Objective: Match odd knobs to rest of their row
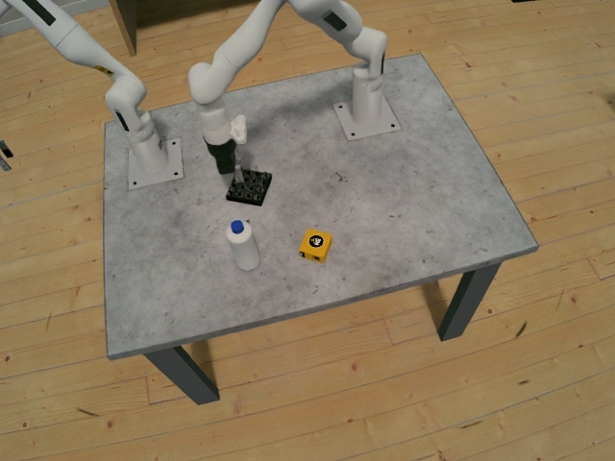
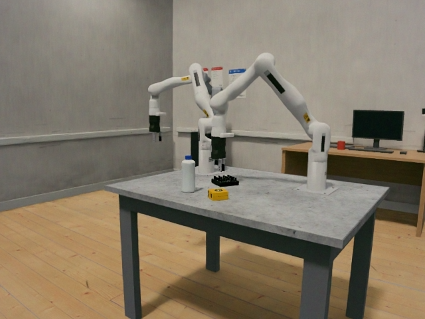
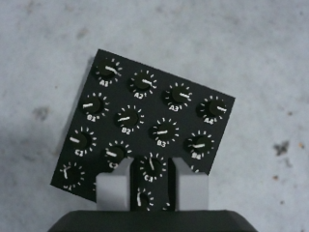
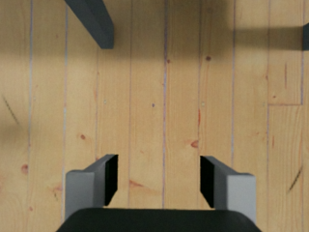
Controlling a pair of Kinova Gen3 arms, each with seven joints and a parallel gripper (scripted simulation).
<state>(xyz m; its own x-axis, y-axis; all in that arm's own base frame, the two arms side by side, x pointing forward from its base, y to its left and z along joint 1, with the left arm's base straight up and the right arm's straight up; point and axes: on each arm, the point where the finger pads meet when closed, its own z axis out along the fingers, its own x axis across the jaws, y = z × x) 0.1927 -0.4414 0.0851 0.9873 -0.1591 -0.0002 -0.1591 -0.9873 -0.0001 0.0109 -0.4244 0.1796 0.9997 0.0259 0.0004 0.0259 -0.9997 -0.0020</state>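
The black knob box (image 1: pixel 244 201) (image 2: pixel 230 184) (image 3: pixel 219 127) lies on the table. In the left wrist view, row A's pointers point roughly right and row B's left. Knobs C1 (image 3: pixel 81 141) and C2 (image 3: pixel 116 154) point left and slightly up; knob C3 (image 3: pixel 154 166) points nearly up. C4 and D2 are mostly hidden by the fingers. Knobs D1 (image 3: pixel 72 175) and D3 (image 3: pixel 144 200) point roughly up. My left gripper (image 1: pixel 237 180) (image 2: pixel 219 169) (image 3: pixel 153 176) is part open above the box, with C3 seen between its fingertips. My right gripper (image 1: pixel 4 157) (image 2: pixel 157 139) (image 4: pixel 158 172) is wide open, empty, beyond the table.
A white bottle (image 1: pixel 245 250) (image 2: pixel 188 175) with a blue cap stands near the box. A yellow block (image 1: pixel 315 245) (image 2: pixel 218 194) lies beside the bottle on the grey table (image 1: pixel 397 208) (image 2: pixel 274 209). The two arm bases stand along the table's back side.
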